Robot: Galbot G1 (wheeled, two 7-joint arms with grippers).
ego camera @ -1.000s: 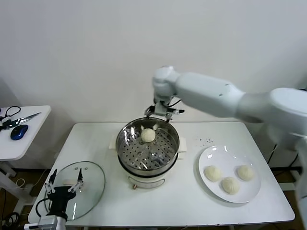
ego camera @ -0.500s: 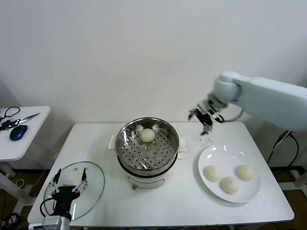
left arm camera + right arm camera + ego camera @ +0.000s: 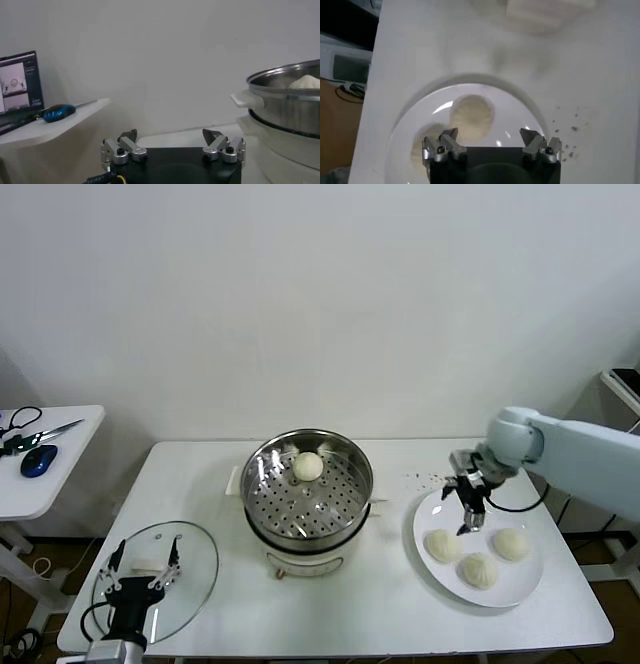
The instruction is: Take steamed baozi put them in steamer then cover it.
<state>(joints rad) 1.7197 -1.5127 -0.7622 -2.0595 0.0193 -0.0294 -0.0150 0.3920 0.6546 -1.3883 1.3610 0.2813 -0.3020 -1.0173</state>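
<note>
White plate (image 3: 436, 514) lies under the right gripper (image 3: 471, 506), spread wide, empty.

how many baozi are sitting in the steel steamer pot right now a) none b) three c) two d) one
d) A single round cream-white baozi sits on the perforated tray of the shiny stainless-steel steamer, toward its far side; the other three buns lie on the flat white plate, where the open right gripper hovers.
</note>
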